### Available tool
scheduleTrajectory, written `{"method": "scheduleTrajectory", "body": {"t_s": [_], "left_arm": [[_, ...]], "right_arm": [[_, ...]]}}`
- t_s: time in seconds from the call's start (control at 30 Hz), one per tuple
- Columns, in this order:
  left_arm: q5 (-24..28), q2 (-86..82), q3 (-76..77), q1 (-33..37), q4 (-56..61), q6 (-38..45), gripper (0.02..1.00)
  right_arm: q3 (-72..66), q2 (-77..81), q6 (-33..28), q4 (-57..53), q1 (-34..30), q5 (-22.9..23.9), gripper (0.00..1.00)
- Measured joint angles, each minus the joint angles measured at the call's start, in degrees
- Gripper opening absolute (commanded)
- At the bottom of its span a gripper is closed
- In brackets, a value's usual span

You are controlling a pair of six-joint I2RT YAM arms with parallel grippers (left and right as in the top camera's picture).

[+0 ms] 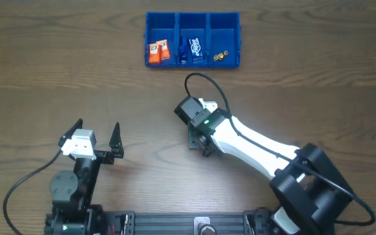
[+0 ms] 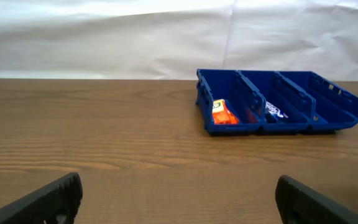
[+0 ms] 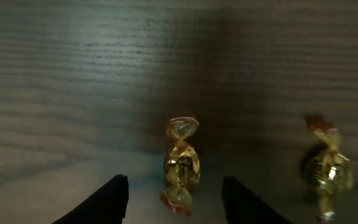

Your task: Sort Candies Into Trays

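From above, soft even light covers the wooden surface (image 1: 57,59). The blue tray (image 1: 192,39) throws barely any shadow, and a faint one lies beside the right arm (image 1: 253,143) on the tray's near side. In the left wrist view the white backdrop (image 2: 104,37) behind the tray is bright, nearly washed out. In the right wrist view the surface is dim and heavily shadowed, while the gold candies (image 3: 181,165) glint, one perhaps slightly blurred.

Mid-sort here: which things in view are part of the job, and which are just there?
Job: blue tray, holding orange candies, blue candy, gold piece; loose gold candy within the open right gripper; second gold candy beside it.
Just there: wooden table, white backdrop, open left gripper.
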Motion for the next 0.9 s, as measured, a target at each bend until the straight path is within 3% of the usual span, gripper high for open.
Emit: {"method": "scheduleTrajectory", "body": {"t_s": [0.37,0.77,0.9], "left_arm": [[0.00,0.00,0.00,0.00,0.00,0.02,0.998],[0.00,0.00,0.00,0.00,0.00,0.02,0.998],[0.00,0.00,0.00,0.00,0.00,0.00,0.998]], "right_arm": [[0.00,4.11,1.07,0.66,-1.14,-0.92,0.498],[0.02,4.37,1.64,2.49,-1.46,-1.11,0.194],[0.02,4.37,1.68,2.89,-1.46,-1.07,0.172]]}}
